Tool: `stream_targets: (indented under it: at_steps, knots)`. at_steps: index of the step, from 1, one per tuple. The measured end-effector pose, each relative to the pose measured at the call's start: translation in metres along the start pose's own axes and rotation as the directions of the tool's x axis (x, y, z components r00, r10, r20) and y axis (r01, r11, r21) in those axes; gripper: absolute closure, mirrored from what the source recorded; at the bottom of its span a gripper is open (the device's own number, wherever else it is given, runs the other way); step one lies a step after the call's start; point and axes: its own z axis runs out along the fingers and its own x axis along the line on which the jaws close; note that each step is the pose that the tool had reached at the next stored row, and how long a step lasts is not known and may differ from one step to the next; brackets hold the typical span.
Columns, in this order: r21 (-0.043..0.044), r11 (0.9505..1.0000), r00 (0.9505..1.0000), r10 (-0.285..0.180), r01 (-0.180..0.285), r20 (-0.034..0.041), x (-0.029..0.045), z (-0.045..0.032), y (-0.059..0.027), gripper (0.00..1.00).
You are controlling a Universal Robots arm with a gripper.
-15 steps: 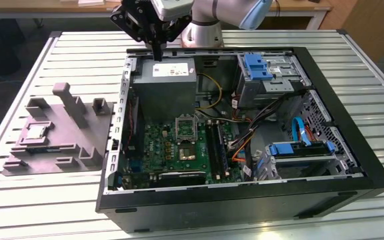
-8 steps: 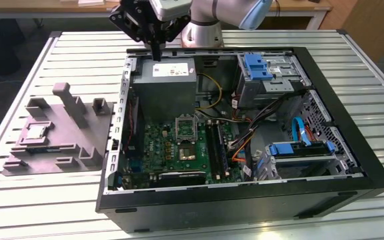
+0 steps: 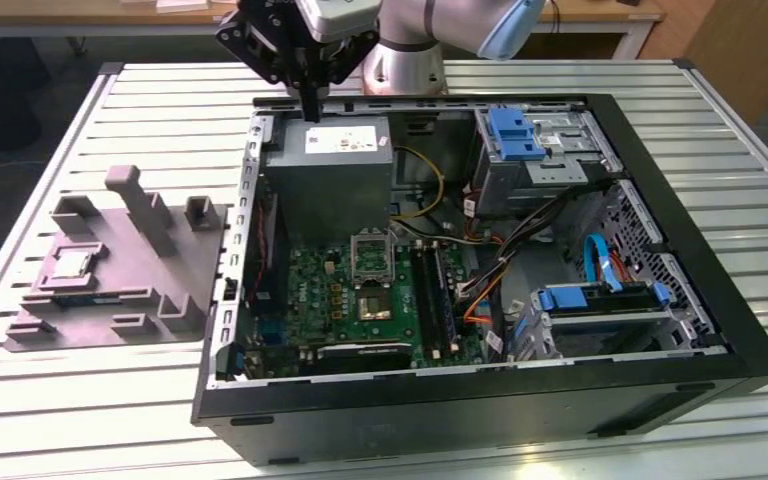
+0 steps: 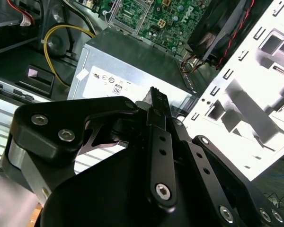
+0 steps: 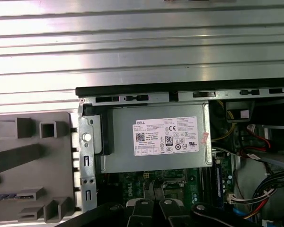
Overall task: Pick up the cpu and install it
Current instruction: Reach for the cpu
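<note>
The end effector [image 3: 312, 108] hangs above the power supply [image 3: 337, 190], fingers pinched together. The cpu [image 3: 67, 263] lies on the grey fixture [image 3: 171, 268], well apart.

A: Where do we log the cpu [image 3: 71, 263]?
B: We note it at the exterior view's left, lying flat in a recess of the grey fixture [image 3: 157, 290], silvery-grey top up, pale rim showing, outside the computer case [image 3: 491, 420].
</note>
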Motion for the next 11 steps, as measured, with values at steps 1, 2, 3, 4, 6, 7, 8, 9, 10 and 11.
stream_targets:
  at_steps: [1,2,3,4,6,7,8,9,10,11]
  knots:
    - [0.0000,1.0000,1.0000,0.000,0.000,0.0000,0.0002,0.0000,0.0000,0.89]
    - [0.0000,1.0000,1.0000,0.000,0.000,0.0000,0.0004,0.0000,0.0000,0.89]
    - [0.0000,1.0000,1.0000,0.000,0.000,0.0000,0.0006,0.0000,0.0000,0.89]
    - [0.0000,1.0000,1.0000,0.000,0.000,0.0000,0.0008,0.0000,-0.0001,0.89]
    - [0.0001,1.0000,1.0000,0.000,0.000,-0.0001,0.0012,-0.0001,-0.0001,0.89]
    - [0.0000,1.0000,1.0000,0.000,0.000,-0.0001,0.0014,-0.0001,-0.0001,0.89]
    - [0.0000,1.0000,1.0000,0.000,0.000,0.0000,0.0016,0.0000,-0.0001,0.89]
    - [0.0000,1.0000,1.0000,0.000,0.000,0.0000,0.0017,0.0000,-0.0001,0.89]
    - [0.0000,1.0000,1.0000,0.000,0.000,0.0000,0.0019,0.0000,-0.0001,0.89]
    - [0.0000,1.0000,1.0000,0.000,0.000,0.0000,0.0021,-0.0001,-0.0002,0.89]
